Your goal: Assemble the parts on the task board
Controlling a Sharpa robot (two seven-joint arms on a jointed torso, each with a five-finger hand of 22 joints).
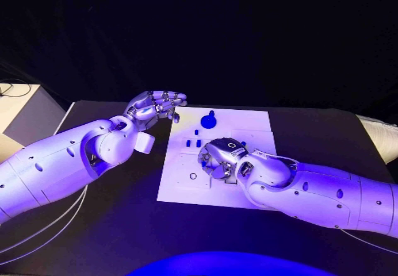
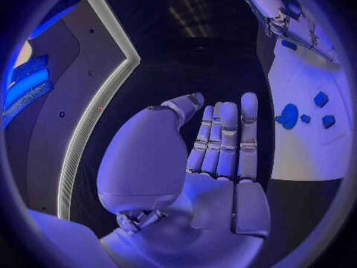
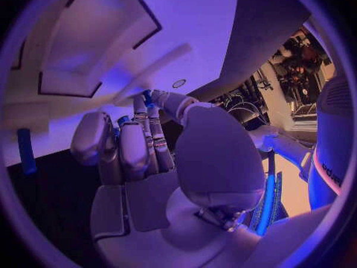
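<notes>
The white task board [image 1: 249, 123] lies mid-table. On its far part sit a round blue part [image 1: 209, 121] and a few small blue parts [image 1: 195, 142]. My right hand [image 1: 219, 162] is above the board's middle with its fingers curled. In the right wrist view its fingertips [image 3: 141, 110] pinch a small blue part [image 3: 147, 94], and another blue part [image 3: 26, 150] lies on the board beside it. My left hand [image 1: 156, 106] hovers by the board's far left corner. Its fingers [image 2: 223, 137] are straight and hold nothing. The left wrist view also shows the board [image 2: 305, 155] and the round part [image 2: 287, 115].
A pale box [image 1: 20, 112] stands at the table's left edge. A white ribbed object [image 1: 378, 135] lies at the right edge. Thin cables [image 1: 50, 227] trail beneath my left arm. A small ring-shaped hole [image 1: 193, 176] sits on the board's near left.
</notes>
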